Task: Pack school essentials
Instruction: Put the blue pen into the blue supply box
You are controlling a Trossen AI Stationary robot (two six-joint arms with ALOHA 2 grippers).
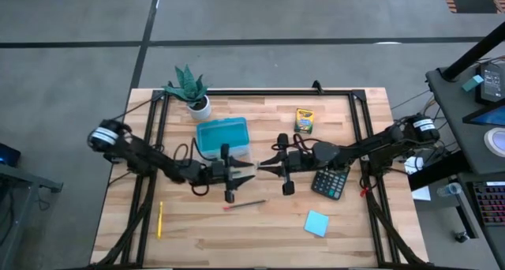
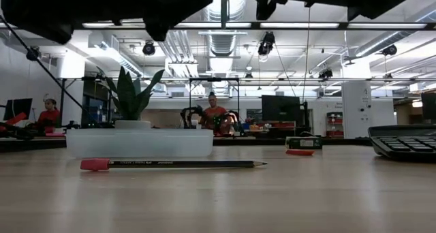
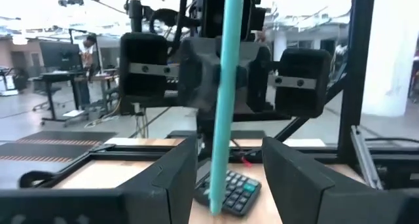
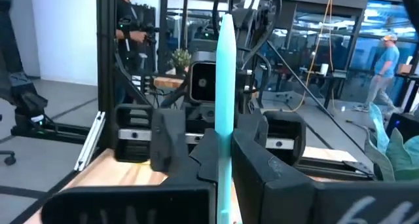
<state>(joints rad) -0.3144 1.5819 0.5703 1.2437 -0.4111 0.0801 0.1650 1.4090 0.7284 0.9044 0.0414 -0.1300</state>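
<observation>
Two grippers meet nose to nose above mid-desk (image 1: 260,238); the right gripper (image 1: 264,166) has its fingers clamped on one teal pen (image 4: 224,99), while the left gripper (image 1: 245,170) stands with fingers parted around it; one crayon box (image 1: 304,119), one blue sticky pad (image 1: 316,223), one yellow pencil (image 1: 159,219), one red-capped pencil (image 2: 170,164), one open blue case (image 1: 222,137); only the wrist views show the pen
</observation>
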